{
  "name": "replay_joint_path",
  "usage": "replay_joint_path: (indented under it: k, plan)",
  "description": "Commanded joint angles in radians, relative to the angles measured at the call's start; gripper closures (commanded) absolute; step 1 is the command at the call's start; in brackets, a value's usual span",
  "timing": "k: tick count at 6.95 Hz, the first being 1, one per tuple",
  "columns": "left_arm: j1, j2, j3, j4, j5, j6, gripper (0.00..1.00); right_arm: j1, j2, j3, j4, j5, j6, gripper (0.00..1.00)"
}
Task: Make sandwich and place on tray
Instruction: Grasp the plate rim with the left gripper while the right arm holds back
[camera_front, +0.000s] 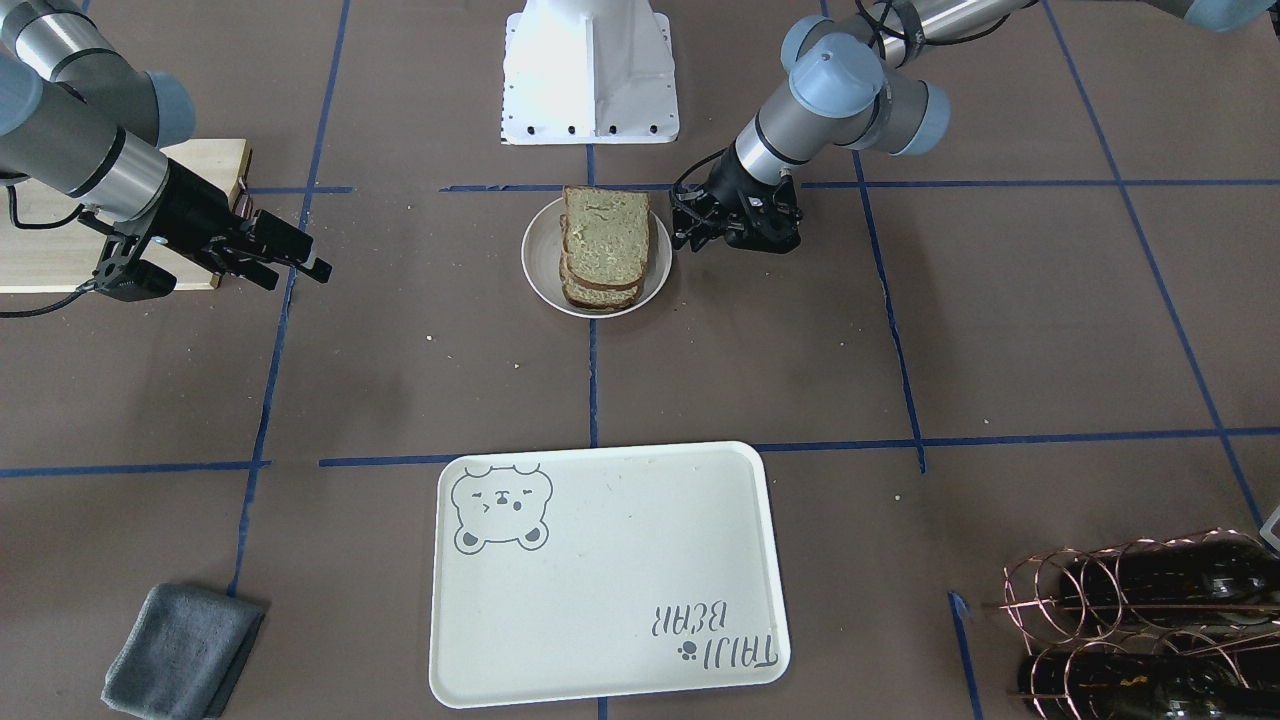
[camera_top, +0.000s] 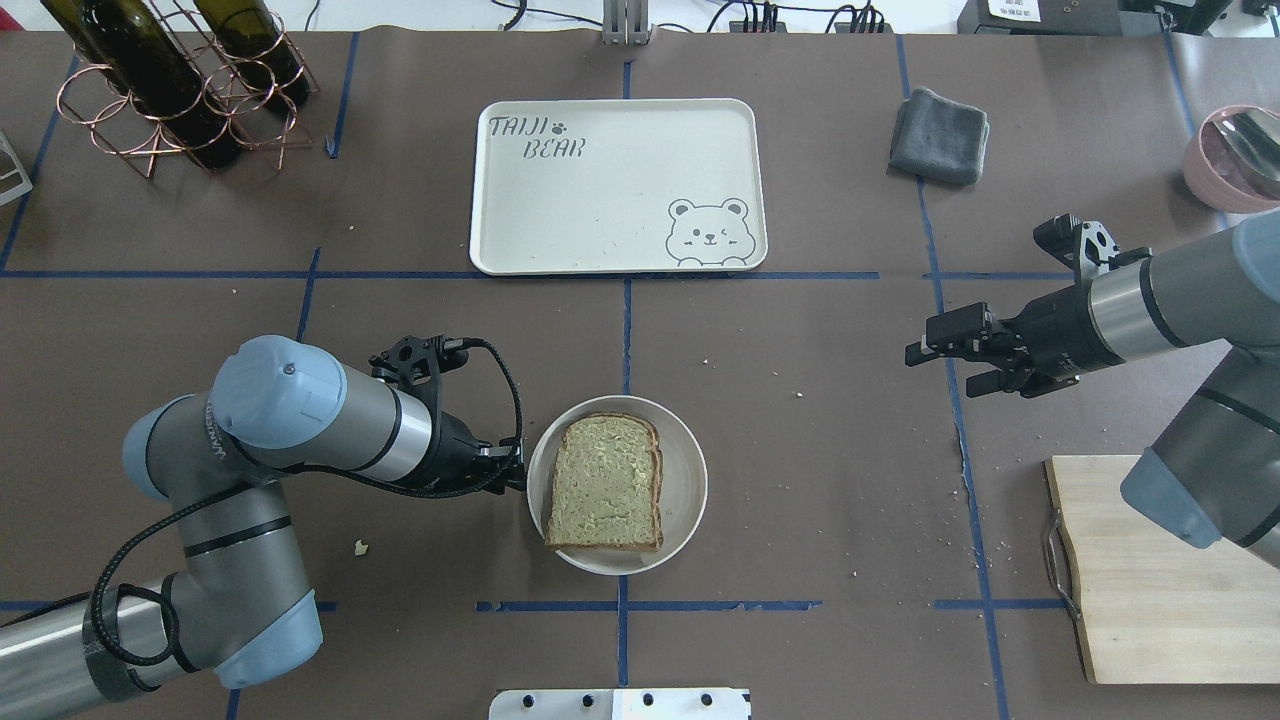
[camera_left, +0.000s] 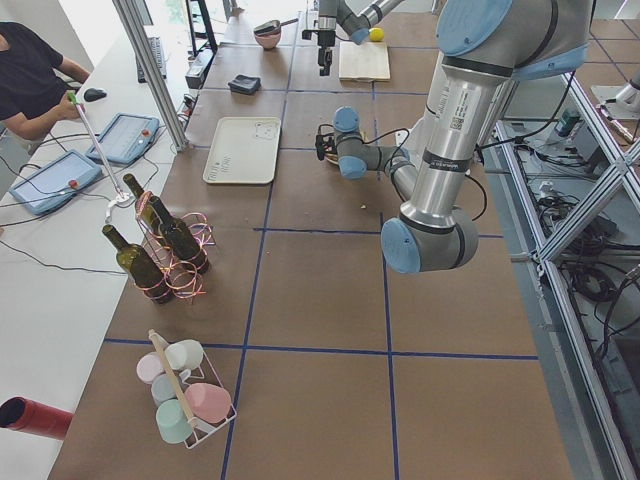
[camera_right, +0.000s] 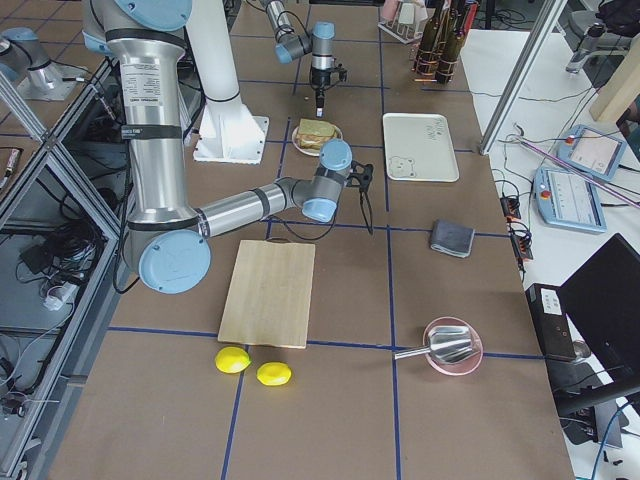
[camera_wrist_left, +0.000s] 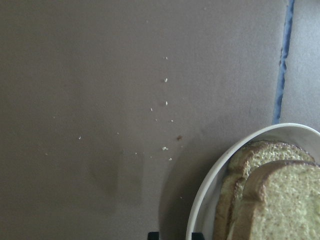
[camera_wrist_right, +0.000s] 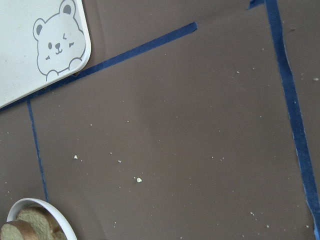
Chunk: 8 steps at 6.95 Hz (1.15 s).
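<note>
The sandwich (camera_top: 605, 480) is a stack of greenish-tan bread slices with brown crust on a small round white plate (camera_top: 688, 480). It also shows in the front view (camera_front: 605, 240). The egg is hidden. My left gripper (camera_top: 512, 468) points down at the plate's left rim. In the left wrist view its fingertips (camera_wrist_left: 152, 236) stand a little apart with nothing between them, beside the rim (camera_wrist_left: 207, 200). My right gripper (camera_top: 940, 365) is open and empty, well right of the plate. The cream tray (camera_top: 600, 200) with the bear drawing lies bare beyond the plate.
A wooden cutting board (camera_top: 1150, 570) lies under my right arm. A grey cloth (camera_top: 940, 135) lies right of the tray. A copper rack with wine bottles (camera_top: 170, 90) stands far left. A pink bowl (camera_top: 1235, 155) is at the far right edge. Two lemons (camera_right: 255, 367) lie beyond the board.
</note>
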Motion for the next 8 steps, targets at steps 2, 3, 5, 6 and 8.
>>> replay_joint_path:
  k: [2, 3, 5, 6, 8]
  plan:
    - [0.035, -0.030, 0.029, -0.003, 0.002, 0.000, 0.66, 0.000, 0.000, -0.002, 0.000, -0.001, 0.000, 0.00]
    - [0.035, -0.038, 0.042, -0.003, 0.002, 0.000, 0.66, 0.000, -0.002, -0.002, 0.000, -0.001, 0.000, 0.00]
    - [0.052, -0.043, 0.052, -0.003, 0.058, 0.002, 0.73, 0.000, -0.003, -0.005, 0.000, -0.001, 0.000, 0.00]
    - [0.052, -0.043, 0.050, -0.003, 0.058, 0.003, 0.74, 0.000, -0.003, -0.005, 0.000, -0.001, 0.000, 0.00]
    - [0.054, -0.049, 0.055, -0.005, 0.058, 0.003, 0.74, 0.000, -0.005, -0.005, 0.000, -0.001, 0.000, 0.00]
